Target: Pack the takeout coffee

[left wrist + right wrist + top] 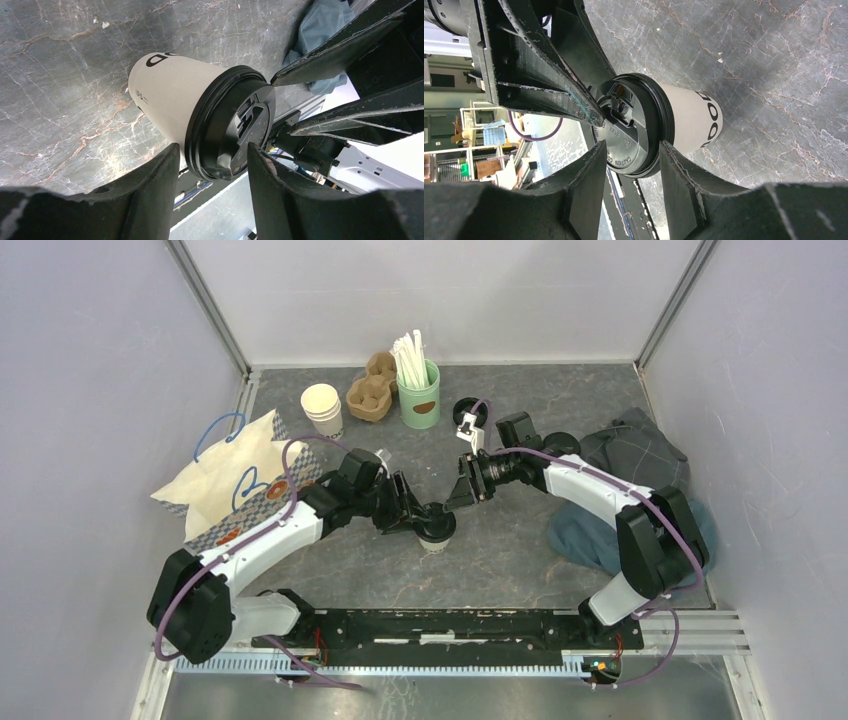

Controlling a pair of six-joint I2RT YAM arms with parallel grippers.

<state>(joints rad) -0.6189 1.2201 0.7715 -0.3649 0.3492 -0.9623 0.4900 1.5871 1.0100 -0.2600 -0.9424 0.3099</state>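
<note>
The right pincer (629,150) is at the edge of the lidded takeout coffee (689,120); left pincer (212,150) straddles it, grip unclear.

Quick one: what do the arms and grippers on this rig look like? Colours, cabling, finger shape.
Both have white shell links, left arm and right arm, with bulky black joint housings. A purple cable loops along each. The left gripper and right gripper each have two matte black, wedge-shaped fingers with scuffed edges. No markings legible.
</note>
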